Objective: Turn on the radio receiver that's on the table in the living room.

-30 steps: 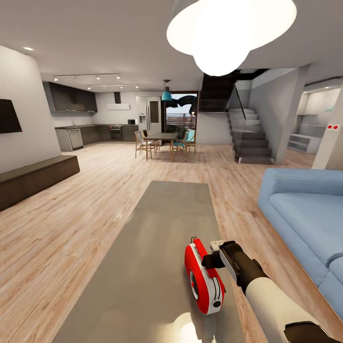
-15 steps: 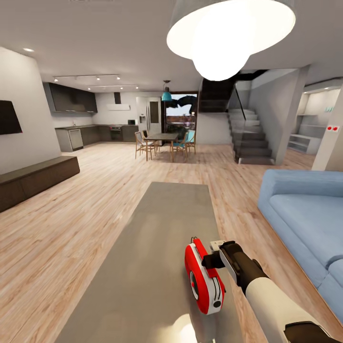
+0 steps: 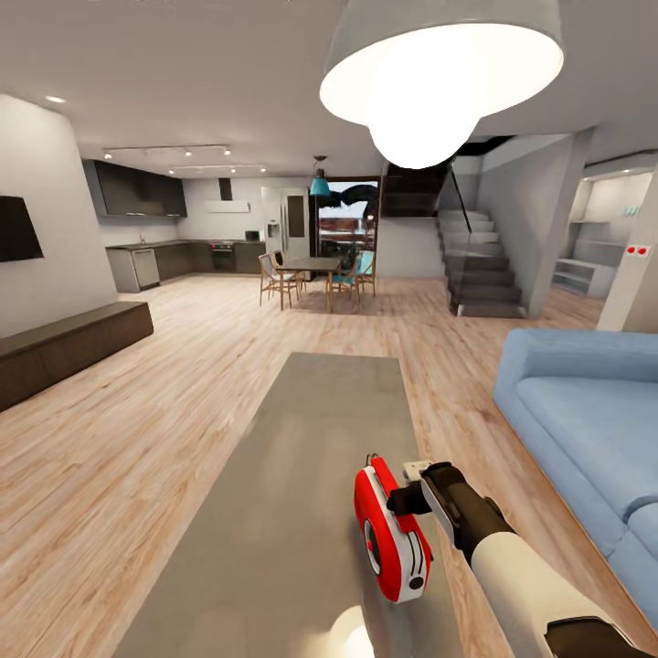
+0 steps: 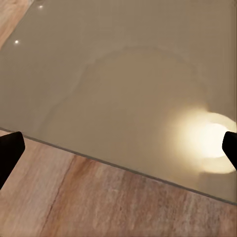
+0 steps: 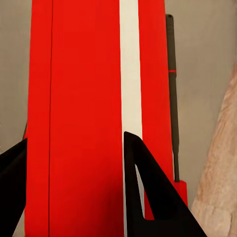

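Held up over the grey desk (image 3: 302,475) is one red radio (image 3: 391,533), near its sofa-side edge; the right pincer (image 5: 74,148) grips it between its fingers. The left pincer (image 4: 118,148) hangs apart above the desk edge.

Bright, even render, sharp throughout. Blown-out glare from lamp (image 3: 429,73) overhead; small ceiling spotlights (image 3: 169,148) far back. Lamp mirrored as soft hot spot on glossy table (image 4: 123,74). Faint shadows. Straight lines stretched toward head-view edges.
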Available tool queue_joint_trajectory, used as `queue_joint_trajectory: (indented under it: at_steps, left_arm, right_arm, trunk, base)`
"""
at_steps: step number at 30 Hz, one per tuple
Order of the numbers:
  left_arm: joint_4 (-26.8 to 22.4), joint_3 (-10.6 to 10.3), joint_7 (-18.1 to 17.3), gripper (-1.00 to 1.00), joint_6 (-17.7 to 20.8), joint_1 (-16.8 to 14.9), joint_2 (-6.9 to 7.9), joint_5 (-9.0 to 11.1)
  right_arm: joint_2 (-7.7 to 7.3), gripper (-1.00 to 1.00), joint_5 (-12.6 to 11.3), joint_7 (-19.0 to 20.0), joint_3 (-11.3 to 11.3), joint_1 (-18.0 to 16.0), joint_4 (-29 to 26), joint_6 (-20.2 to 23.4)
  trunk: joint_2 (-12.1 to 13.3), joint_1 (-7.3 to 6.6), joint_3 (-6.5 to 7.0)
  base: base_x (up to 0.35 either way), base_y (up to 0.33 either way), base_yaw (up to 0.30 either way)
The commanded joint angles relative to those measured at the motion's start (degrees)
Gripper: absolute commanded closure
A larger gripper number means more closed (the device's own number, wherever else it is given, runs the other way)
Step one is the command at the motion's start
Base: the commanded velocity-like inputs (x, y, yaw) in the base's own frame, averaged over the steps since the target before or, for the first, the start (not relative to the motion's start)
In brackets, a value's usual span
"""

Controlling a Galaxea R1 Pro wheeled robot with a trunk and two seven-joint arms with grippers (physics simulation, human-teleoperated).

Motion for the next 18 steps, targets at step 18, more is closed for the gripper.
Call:
queue_joint_trajectory:
  at_steps: [18]
  left_arm:
    - [0.0, 0.0, 0.0, -1.00, -0.1, 0.0, 0.27, 0.0]
  right_arm:
    - [0.00, 1.00, -0.3, 0.1, -0.1, 0.0, 0.0, 0.0]
  trunk:
    - [7.2, -3.96, 3.24]
  base:
    - [0.000, 0.000, 0.000]
